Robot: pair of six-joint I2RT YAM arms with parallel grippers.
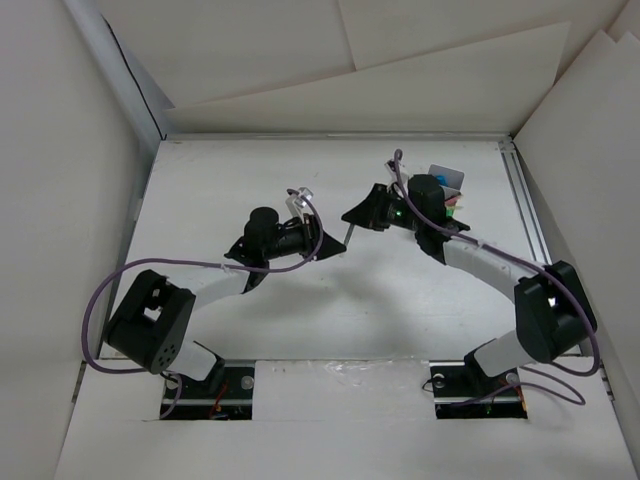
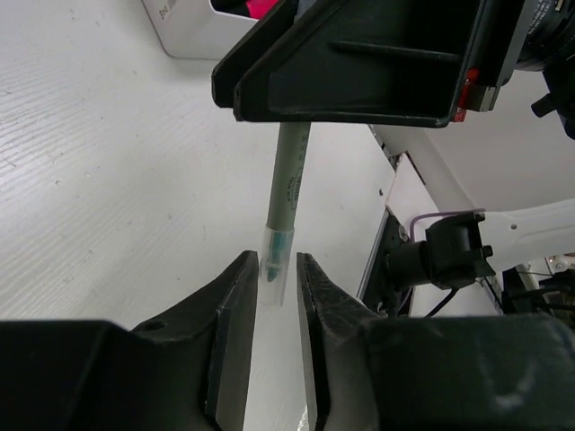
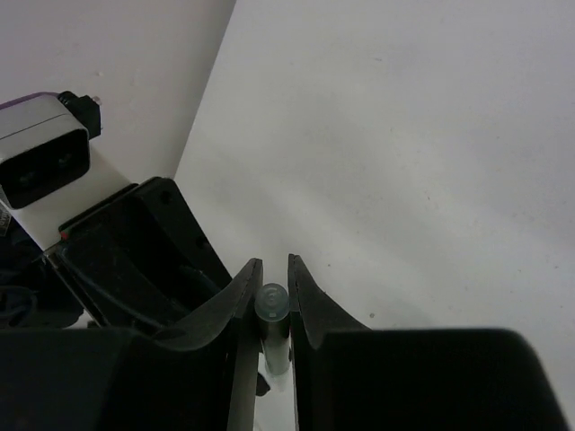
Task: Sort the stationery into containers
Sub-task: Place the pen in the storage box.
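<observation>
Pen: blue-grey, clear-capped, aloft over counter — spanning both hands.
Right hand: pinching the pen's end.
Left hand: narrow around the cap — grip unclear.

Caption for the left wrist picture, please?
A thin pen, clamped at each end by the left gripper and right gripper.

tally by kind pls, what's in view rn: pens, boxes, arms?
Pens: 1, the pen, reaching between both arms' jaws
Boxes: 1, the box; its contents are too hidden to count
Arms: 2, left arm and right arm
Total: 4
</observation>
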